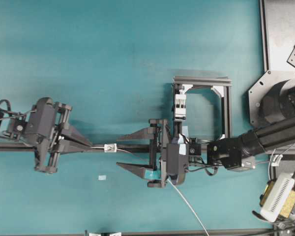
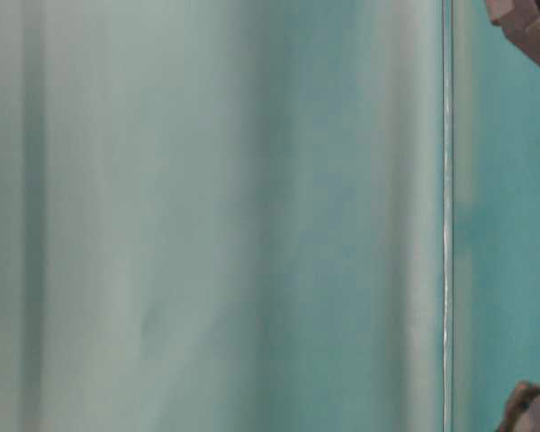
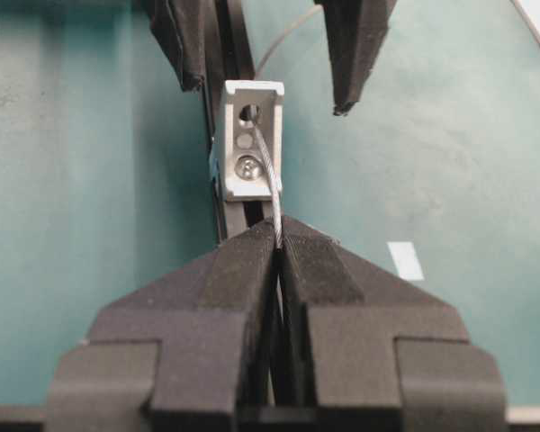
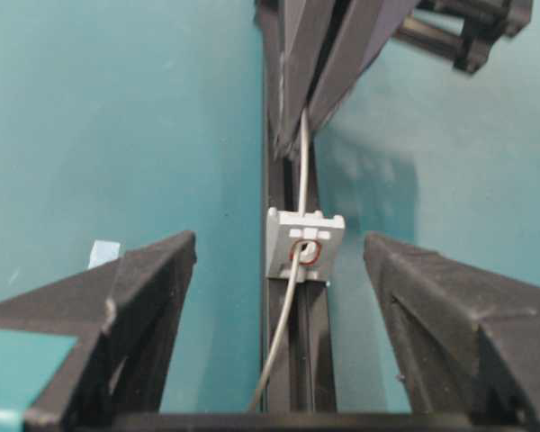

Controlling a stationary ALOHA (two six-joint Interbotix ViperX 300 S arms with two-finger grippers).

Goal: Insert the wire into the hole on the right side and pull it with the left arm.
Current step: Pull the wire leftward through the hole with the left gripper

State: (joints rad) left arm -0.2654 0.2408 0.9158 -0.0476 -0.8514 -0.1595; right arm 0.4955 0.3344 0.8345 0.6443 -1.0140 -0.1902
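Observation:
The thin pale wire point(image 4: 283, 328) runs through the hole point(image 4: 304, 253) in the small white tab point(image 1: 110, 147) on the black rail. In the left wrist view the wire point(image 3: 268, 171) comes out of the hole point(image 3: 249, 113) and ends between my left gripper's point(image 3: 277, 243) closed fingers. My left gripper point(image 1: 87, 146) sits just left of the tab, shut on the wire. The right gripper point(image 1: 119, 151), with teal tape, stands open just right of the tab. Its two fingers point(image 4: 144, 297) straddle the rail and touch nothing. The slack wire point(image 1: 189, 204) trails toward the front edge.
The black rail point(image 1: 132, 146) runs left to right under both grippers. A black frame with a white block point(image 1: 201, 105) stands behind the right gripper. A small pale tape piece point(image 1: 103, 177) lies on the teal mat. A metal plate point(image 1: 280, 29) fills the back right.

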